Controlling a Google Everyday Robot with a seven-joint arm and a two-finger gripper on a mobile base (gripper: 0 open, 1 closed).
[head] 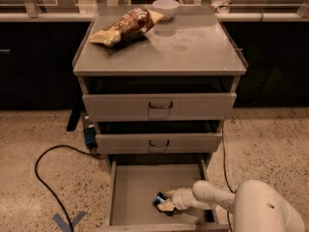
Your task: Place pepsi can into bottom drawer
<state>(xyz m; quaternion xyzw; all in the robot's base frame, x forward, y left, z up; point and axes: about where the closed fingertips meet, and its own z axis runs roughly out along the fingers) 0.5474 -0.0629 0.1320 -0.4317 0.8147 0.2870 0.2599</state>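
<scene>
Pepsi can (159, 199) in claw (165, 203), bottom drawer (134, 186)

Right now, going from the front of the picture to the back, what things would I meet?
Bottom drawer, with the gripper and the can inside it → middle drawer → top drawer → chip bag → bowl.

The white arm (219, 198) enters from the 5 o'clock corner of the view and reaches low toward 9 o'clock, its wrist (186, 198) tilted about halfway down. At its end the claw (166, 201) (tan fingers (167, 208), one above the other) is closed around the pepsi can (159, 198).
</scene>
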